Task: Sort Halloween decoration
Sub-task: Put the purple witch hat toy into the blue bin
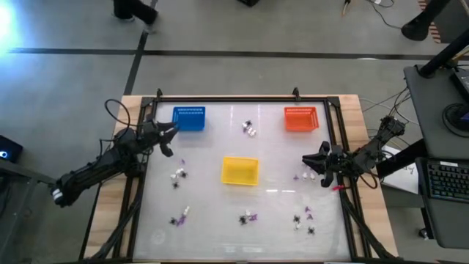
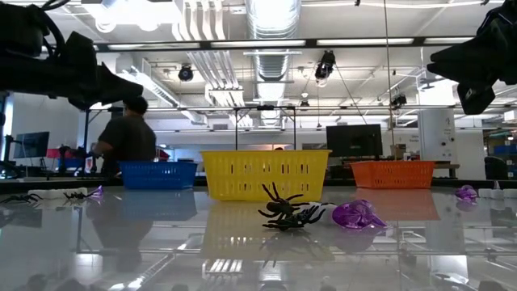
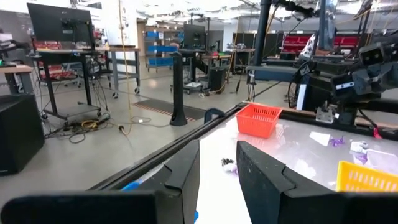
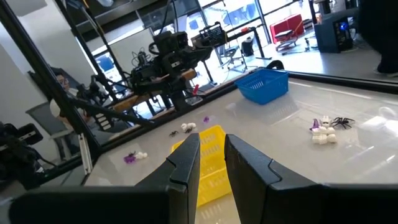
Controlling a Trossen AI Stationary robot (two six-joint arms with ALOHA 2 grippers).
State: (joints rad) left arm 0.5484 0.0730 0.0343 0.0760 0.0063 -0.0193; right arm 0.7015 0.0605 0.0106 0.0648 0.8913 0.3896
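Many Halloween decoration [image 1: 250, 129] pieces scattered, orientations unclear.

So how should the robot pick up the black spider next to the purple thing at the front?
Probably by its body. The black spider lies flat on the table with thin legs spread out, which would likely slip from the fingers. Coming straight down from above looks best, pinching across the raised middle. The purple piece lies close beside it, so the fingers should avoid that side.
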